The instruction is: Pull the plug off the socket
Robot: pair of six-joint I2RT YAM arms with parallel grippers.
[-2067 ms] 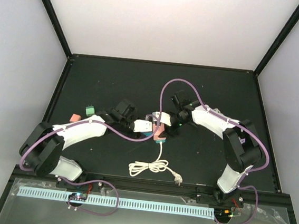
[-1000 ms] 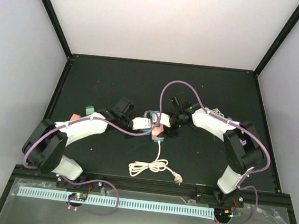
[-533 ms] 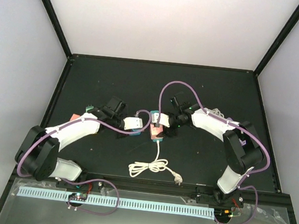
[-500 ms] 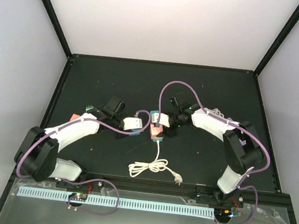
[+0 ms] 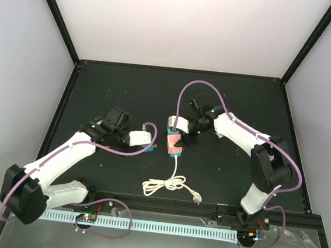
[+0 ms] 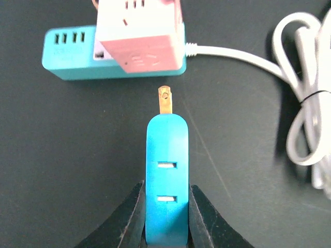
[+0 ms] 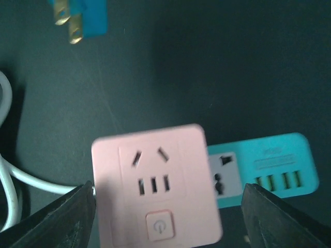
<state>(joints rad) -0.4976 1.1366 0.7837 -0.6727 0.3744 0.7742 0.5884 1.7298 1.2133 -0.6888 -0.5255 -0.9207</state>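
Black table (image 5: 233,95): we see the left gripper (image 6: 166,188) pinching the teal plug (image 6: 165,150), prongs clear of the pink socket (image 7: 155,181) and near it. Right gripper (image 7: 166,192) spread wide, straddling the socket. White cord (image 5: 171,183) runs from it.

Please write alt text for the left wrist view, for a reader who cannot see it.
The left gripper holds a teal plug, its brass prong pointing at a pink socket block but clear of it. The block sits against a teal power strip; a coiled white cable lies to the right.
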